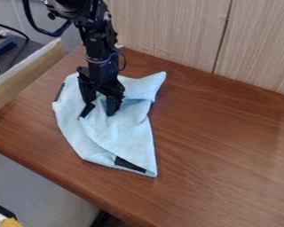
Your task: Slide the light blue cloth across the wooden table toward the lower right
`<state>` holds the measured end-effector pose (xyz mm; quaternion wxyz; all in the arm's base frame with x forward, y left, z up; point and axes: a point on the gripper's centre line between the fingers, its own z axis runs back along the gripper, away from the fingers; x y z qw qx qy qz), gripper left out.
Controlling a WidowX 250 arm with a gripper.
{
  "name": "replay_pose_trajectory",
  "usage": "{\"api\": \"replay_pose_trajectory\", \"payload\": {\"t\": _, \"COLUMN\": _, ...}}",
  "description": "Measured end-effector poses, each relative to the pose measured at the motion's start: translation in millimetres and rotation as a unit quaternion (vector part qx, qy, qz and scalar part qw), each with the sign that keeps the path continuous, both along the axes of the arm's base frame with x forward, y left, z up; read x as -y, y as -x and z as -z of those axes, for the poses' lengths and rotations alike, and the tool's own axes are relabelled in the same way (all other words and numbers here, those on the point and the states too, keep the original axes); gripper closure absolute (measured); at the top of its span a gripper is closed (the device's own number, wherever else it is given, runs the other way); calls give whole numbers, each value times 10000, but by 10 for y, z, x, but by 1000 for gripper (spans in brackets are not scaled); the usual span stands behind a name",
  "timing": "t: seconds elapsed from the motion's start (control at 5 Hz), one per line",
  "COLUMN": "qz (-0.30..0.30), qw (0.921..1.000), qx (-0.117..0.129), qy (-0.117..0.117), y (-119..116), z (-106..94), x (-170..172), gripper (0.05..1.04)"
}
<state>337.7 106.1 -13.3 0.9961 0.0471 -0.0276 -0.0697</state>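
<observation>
The black gripper (pixel 101 107) hangs down over the upper left part of a light blue cloth (pixel 112 131), open, with its two fingers apart and their tips at the cloth's surface. The cloth lies crumpled and partly folded on the brown table (pixel 221 155). Its upper right corner is turned over, and a point of it extends toward the lower right. Black strips show on the cloth: one beside the left fingertip, one at the left edge and one near the lower edge. The gripper hides part of the cloth behind it.
A wood-panelled wall (pixel 168 31) runs along the table's back edge. At the left stands a tan board (pixel 25 73), with dark equipment beyond it. The table's front edge slants from left down toward the bottom centre.
</observation>
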Motion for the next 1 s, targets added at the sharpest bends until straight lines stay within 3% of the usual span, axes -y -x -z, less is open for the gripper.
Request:
{"api": "replay_pose_trajectory", "payload": {"t": 0.4, "qz": 68, "qw": 9999, "qx": 72, "qy": 135, "y": -78, "z": -6, "x": 138, "gripper": 83}}
{"api": "replay_pose_trajectory", "payload": {"t": 0.8, "qz": 866, "qw": 9957, "qx": 145, "qy": 290, "y": -171, "z": -4, "x": 772, "gripper": 83}}
{"api": "replay_pose_trajectory", "payload": {"t": 1.0, "qz": 1260, "qw": 9914, "qx": 181, "qy": 300, "y": -105, "z": -26, "x": 1079, "gripper": 83}}
